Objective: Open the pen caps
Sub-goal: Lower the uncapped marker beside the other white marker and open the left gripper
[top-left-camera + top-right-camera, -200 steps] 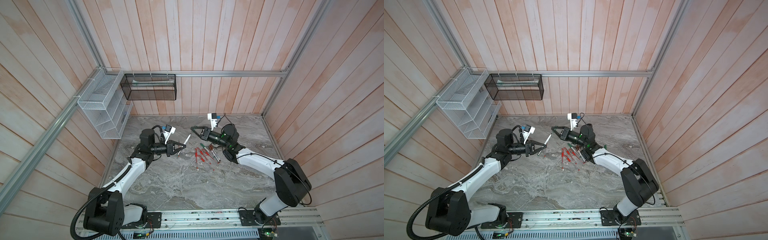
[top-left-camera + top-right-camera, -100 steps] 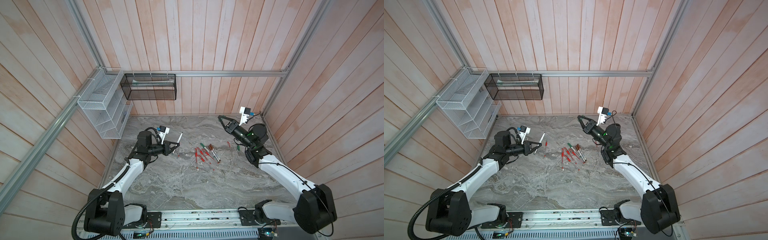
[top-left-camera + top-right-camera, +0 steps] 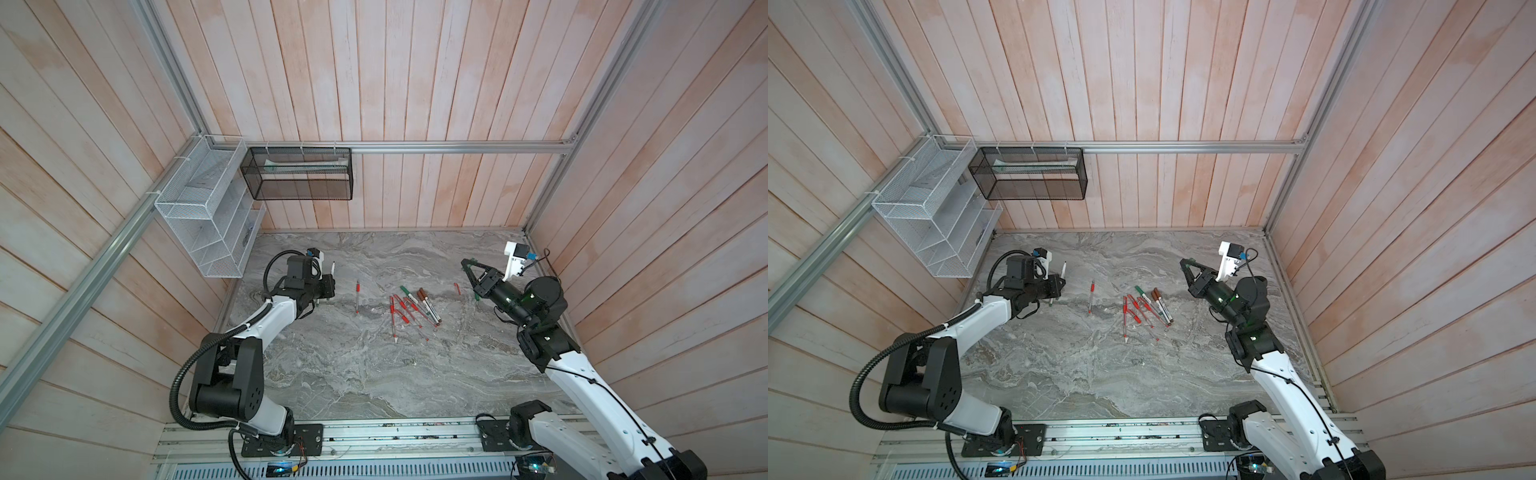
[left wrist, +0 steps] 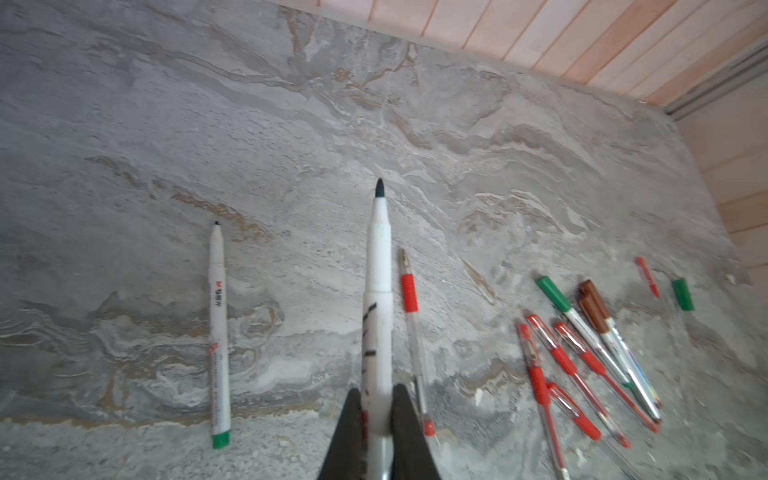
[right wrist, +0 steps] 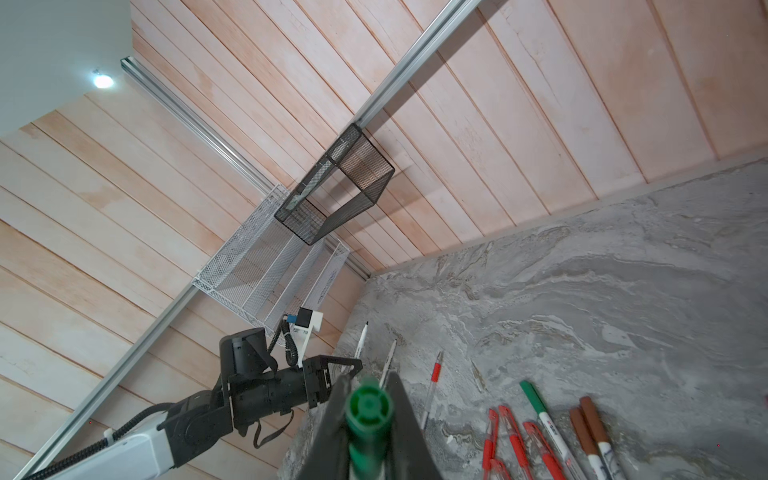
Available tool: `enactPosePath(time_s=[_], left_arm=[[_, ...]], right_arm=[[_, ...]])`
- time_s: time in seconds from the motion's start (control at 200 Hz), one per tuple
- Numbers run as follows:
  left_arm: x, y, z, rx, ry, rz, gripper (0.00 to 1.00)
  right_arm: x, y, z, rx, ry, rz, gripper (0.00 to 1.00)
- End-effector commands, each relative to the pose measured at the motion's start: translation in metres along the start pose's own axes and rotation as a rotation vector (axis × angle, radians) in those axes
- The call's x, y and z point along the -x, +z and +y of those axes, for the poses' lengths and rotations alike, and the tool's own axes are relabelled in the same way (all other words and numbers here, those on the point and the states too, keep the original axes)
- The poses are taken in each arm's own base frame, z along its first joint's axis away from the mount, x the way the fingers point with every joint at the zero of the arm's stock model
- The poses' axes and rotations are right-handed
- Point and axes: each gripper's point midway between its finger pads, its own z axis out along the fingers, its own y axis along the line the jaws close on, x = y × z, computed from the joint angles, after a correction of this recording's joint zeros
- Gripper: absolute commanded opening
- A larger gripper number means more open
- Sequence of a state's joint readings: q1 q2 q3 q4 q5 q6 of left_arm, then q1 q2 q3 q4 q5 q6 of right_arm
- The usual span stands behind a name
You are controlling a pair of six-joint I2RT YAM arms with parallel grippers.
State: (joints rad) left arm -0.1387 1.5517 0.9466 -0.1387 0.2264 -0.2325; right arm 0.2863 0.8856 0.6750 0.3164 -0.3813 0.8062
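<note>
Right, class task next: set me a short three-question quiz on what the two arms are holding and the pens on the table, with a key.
1. True or false: the left end effector is shut on an uncapped white marker.
2. Which colour is the cap gripped by the right end effector? A red, B green, C brown.
3. Fill in: ___ brown-capped markers lie on the table.
Key: 1 true; 2 B; 3 two.
</note>
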Motion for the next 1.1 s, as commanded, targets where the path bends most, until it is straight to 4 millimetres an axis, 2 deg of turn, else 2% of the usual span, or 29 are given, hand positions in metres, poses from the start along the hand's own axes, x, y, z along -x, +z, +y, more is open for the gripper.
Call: enactPosePath(time_s=[0.0, 0.255, 0.465, 0.885, 1.095], left_arm=[[0.002, 0.009, 0.023, 0.154, -0.007, 0.011, 0.0], [-0.016, 0.043, 0.025, 0.264, 0.014, 0.099, 0.0], [-0.026, 0.064, 0.044, 0.345, 0.013, 0.152, 0.0], [-0.036, 0.082, 0.052, 0.37, 0.094, 0.219, 0.0], [-0.041, 0.082, 0.054, 0.379, 0.092, 0.238, 0.11]], right_arm=[[-0.008, -0.011, -0.016, -0.066, -0.029, 0.018, 0.0], [-0.005, -0.026, -0.019, -0.06, -0.04, -0.002, 0.0], [-0.004, -0.029, -0.021, -0.066, -0.041, -0.006, 0.0], [0.003, -0.027, -0.018, -0.05, -0.039, -0.023, 0.0], [0.007, -0.028, -0.013, -0.057, -0.053, -0.024, 0.0]])
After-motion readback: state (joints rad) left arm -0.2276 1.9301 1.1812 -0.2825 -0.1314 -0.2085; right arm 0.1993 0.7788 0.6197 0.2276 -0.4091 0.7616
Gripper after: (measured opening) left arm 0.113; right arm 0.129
